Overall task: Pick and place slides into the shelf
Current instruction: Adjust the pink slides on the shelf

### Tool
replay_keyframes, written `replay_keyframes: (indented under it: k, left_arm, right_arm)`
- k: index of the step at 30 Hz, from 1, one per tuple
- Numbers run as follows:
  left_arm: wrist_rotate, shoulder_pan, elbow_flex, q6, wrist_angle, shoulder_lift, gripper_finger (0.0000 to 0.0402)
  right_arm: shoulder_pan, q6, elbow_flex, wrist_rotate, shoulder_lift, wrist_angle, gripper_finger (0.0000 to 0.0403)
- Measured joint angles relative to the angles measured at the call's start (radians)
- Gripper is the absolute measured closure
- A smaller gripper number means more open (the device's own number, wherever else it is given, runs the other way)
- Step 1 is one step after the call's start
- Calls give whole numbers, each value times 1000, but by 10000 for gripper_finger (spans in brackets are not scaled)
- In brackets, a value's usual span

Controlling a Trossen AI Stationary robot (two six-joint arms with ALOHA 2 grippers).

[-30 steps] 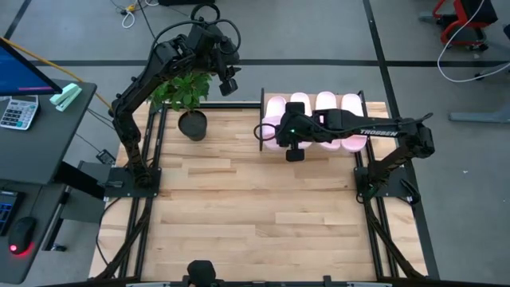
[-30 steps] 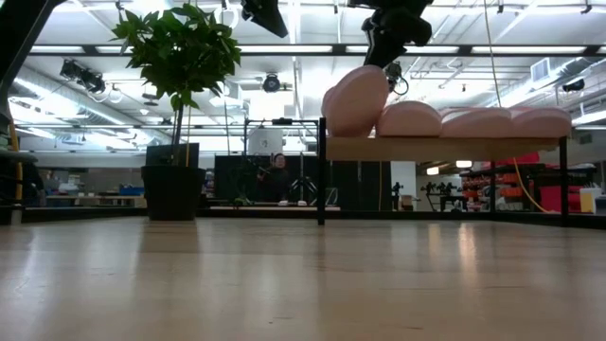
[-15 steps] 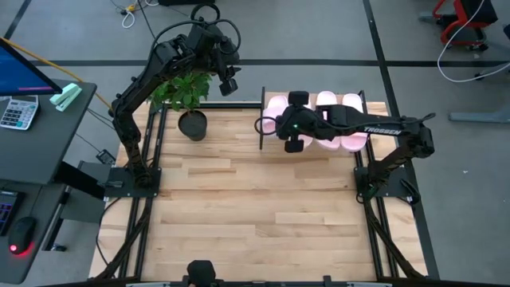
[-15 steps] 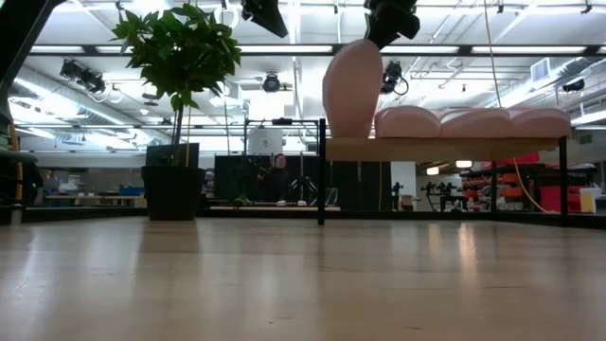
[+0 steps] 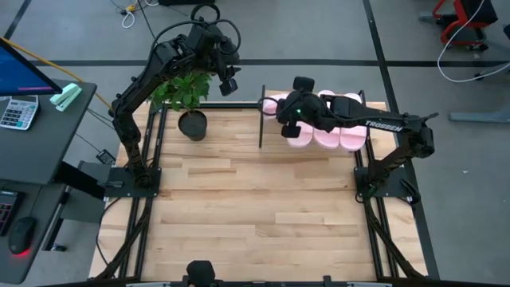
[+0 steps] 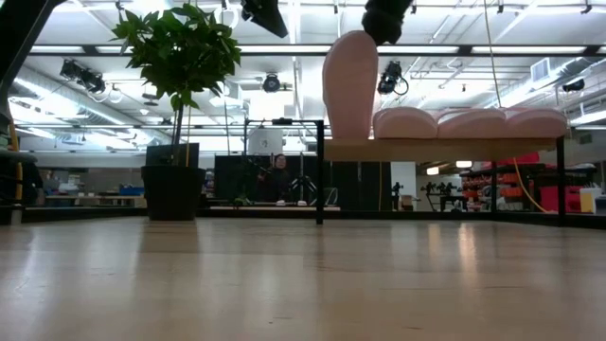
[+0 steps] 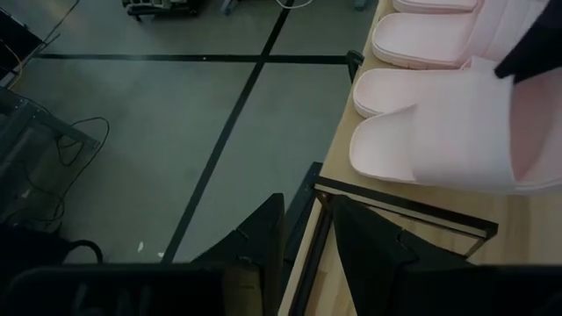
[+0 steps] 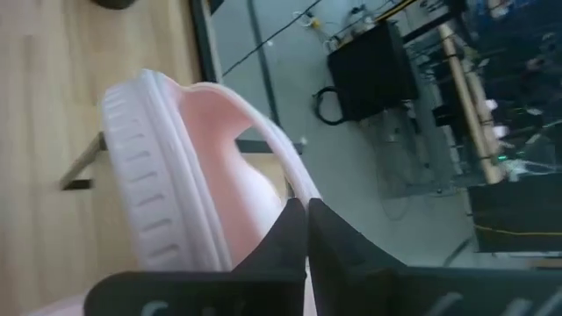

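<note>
Pink foam gives the fourth slide (image 6: 349, 85) away: it stands on end at the shelf's (image 6: 440, 150) plant-side end, toe down on the light wood top, heel pointing up. The right gripper (image 5: 293, 112) has its jaws pinched shut on the slide's strap band, seen close in the right wrist view as the two dark fingers meeting over the pink edge (image 8: 294, 189). Holding by the band is probably why the slide hangs upright rather than flat; the sole swings down under its own weight.

Beside it on the shelf, three more slides (image 6: 469, 123) lie flat in a row, soles down, toward the end away from the plant. That leaves only the plant-side slot free, which explains where the held slide is being set.

The left gripper (image 7: 307, 241) waits high, beyond the shelf's plant-side end and above the potted plant (image 5: 188, 97), looking down on the shelf corner; its fingers stand slightly apart with nothing between them.

Judging by the row, the task is nearly finished: the upright slide likely needs tipping flat before release, or it could topple off the end rail.
</note>
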Motion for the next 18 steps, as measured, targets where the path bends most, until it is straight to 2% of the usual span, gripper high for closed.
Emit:
replay_keyframes:
  k: [18]
  left_arm:
    - [0,0,0,-8,-6,0,294]
  right_arm:
    - [-26,-57,-2,98,-5,72,403]
